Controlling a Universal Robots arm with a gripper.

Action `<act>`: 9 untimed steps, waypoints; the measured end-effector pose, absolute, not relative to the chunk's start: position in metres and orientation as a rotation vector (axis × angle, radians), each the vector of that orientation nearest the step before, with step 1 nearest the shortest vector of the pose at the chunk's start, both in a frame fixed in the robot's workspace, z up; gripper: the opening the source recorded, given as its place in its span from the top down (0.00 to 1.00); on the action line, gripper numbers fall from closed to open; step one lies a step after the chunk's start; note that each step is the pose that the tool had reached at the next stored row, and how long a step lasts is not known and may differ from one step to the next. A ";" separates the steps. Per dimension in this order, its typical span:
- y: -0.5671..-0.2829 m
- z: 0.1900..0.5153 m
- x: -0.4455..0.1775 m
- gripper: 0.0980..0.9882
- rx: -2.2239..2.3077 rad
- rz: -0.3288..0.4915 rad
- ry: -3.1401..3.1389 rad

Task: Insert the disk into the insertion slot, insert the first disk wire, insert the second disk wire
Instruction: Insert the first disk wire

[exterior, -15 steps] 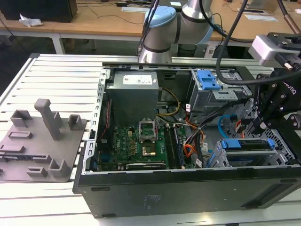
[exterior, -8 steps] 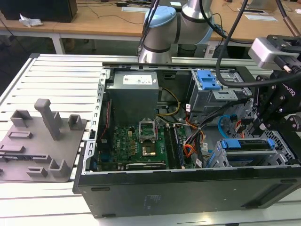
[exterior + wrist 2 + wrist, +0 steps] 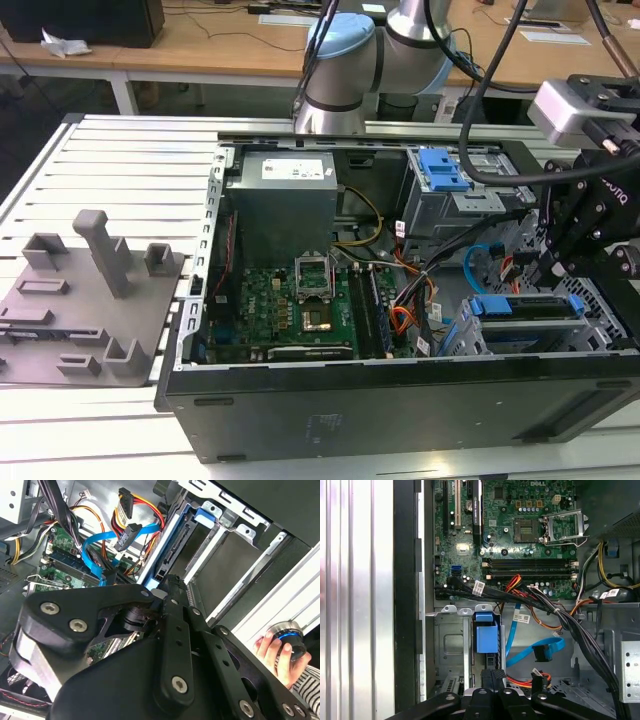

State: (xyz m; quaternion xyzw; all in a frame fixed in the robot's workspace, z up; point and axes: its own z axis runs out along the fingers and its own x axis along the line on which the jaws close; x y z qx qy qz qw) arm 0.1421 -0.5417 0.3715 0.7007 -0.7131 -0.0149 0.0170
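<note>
My end effector (image 3: pixel 565 250) hangs at the right edge of the exterior view, just above the disk (image 3: pixel 525 305). It is together. The disk lies in its blue frame inside the insertion slot (image 3: pixel 500 338), at the lower right of that frame, so I judge it is seated.

I count one disk and two wires, both with free plugs. The second disk wire (image 3: pixel 478 262), blue and looped, is right of the centre. In the first wrist view, the first disk wire (image 3: pixel 536 679) lies near it; probably both wait beside the slot to be reachable. In the second wrist view, one hand (image 3: pixel 277 652) of a person holds a round knob outside the case.
</note>
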 end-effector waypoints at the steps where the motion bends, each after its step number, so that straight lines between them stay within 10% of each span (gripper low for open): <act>1: -0.542 0.372 0.142 0.99 2.178 -0.046 -2.216; 5: -0.542 0.371 0.142 0.92 2.178 -0.046 -2.216; 9: -0.542 0.371 0.142 0.64 2.178 -0.046 -2.216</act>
